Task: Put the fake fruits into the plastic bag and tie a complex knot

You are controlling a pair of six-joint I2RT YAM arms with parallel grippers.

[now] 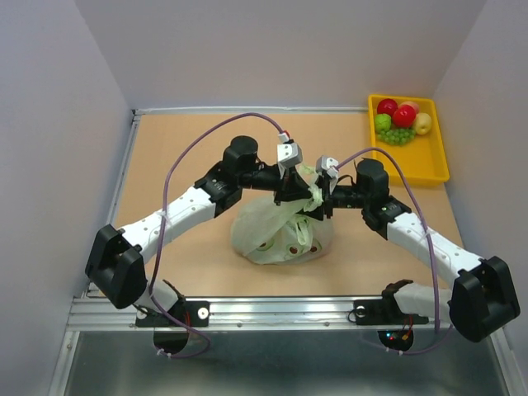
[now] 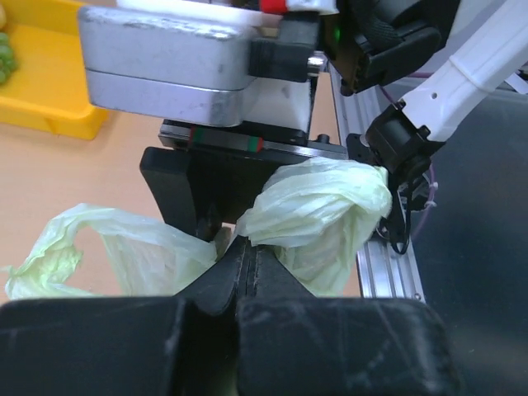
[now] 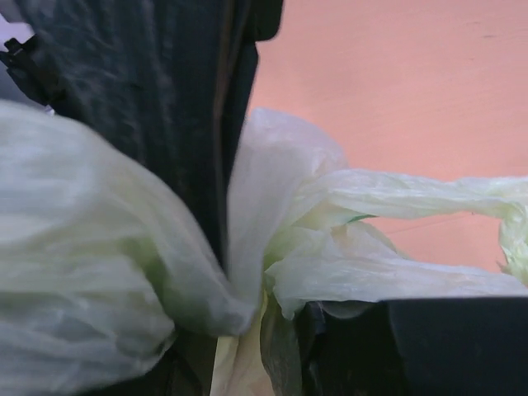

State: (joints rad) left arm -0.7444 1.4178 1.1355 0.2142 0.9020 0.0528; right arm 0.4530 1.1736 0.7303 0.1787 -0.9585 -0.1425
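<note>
My left gripper (image 2: 246, 262) is pressed fully closed, pinching a twisted handle of the plastic bag (image 1: 276, 235). My right gripper (image 1: 327, 196), just beside it, is still closing around the bag's film. The bag sits mid-table (image 1: 181, 148) beneath both. The fake fruits (image 1: 403, 118) lie well apart in the yellow tray (image 1: 437, 161) at the far right corner. I judge the knot is in hand. Next, I'd cross the handles and pull one through without tearing the film.
</note>
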